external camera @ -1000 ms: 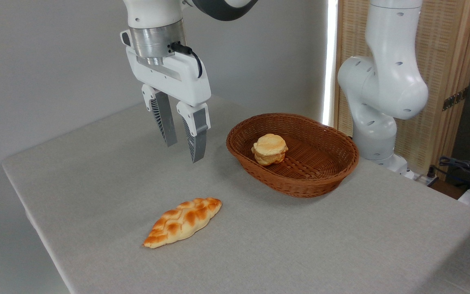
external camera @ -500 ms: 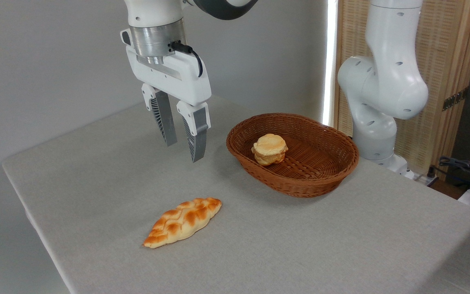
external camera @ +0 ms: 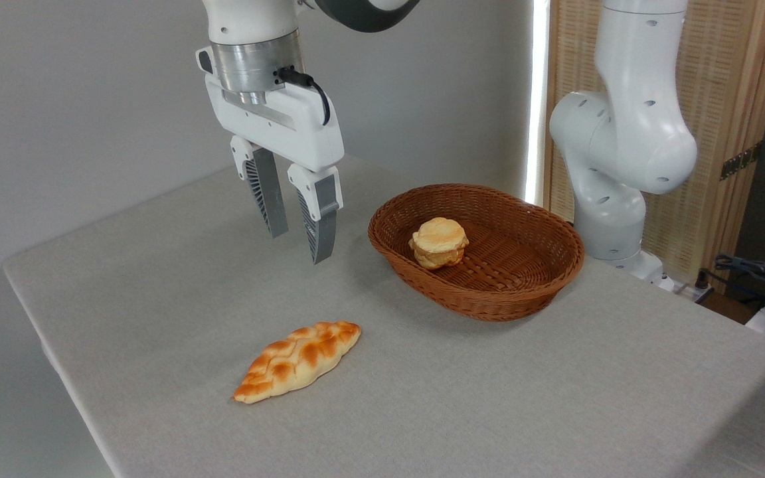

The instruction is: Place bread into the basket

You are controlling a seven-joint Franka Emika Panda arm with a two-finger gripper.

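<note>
Meanwhile, your gripper (external camera: 299,247) is hanging spread and empty upper left; bread (external camera: 297,360) is lying outside the basket (external camera: 489,309), ungrasped.

A robotics lab, by the look of it — a white jointed robot arm (external camera: 621,133) mounted beside a grey cloth-covered bench (external camera: 489,398), loose black cables (external camera: 754,272) behind, a slatted wooden screen (external camera: 721,99) — plain grey walls.
</note>
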